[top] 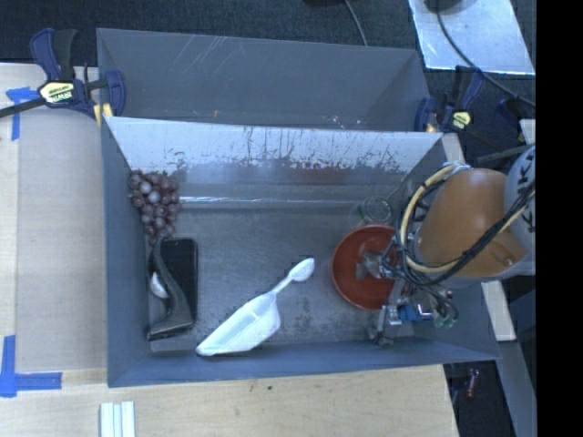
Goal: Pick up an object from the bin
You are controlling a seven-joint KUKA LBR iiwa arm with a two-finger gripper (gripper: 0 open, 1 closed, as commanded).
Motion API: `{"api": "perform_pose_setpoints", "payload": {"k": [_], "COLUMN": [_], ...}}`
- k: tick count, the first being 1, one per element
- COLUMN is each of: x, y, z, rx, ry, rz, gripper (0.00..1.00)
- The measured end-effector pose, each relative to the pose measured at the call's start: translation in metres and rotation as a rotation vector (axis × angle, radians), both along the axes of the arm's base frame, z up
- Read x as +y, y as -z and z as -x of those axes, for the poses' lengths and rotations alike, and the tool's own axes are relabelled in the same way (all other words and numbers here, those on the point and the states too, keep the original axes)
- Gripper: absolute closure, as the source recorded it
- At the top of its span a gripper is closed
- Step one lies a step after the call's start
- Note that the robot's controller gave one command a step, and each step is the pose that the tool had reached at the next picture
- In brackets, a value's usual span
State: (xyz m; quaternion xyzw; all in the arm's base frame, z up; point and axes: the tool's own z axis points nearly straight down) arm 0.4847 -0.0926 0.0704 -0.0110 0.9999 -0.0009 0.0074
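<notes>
Claw [386,321]: low at the right end of the grey bin [273,244], at the near edge of 1 red round bowl [351,264]; whether released or clenched cannot be told. Risk: a rim-only catch likely tips or slides the bowl. Well apart, leftward: 1 white scoop [246,321], 1 black case [179,280].

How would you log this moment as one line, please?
gripper: right of bin, by red bowl | holding: unclear | others: white scoop centre, grapes, black tray left
</notes>
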Motion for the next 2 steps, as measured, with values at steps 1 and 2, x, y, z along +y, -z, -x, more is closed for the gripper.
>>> {"api": "perform_pose_setpoints", "payload": {"k": [1, 2], "x": [0.011, 0.075], "y": [-0.001, -0.001], "z": [0.0, -0.031], "rx": [0.003, -0.007], "ry": [-0.033, -0.436], "rz": [0.001, 0.007], "gripper": [0.0, 0.0]}}
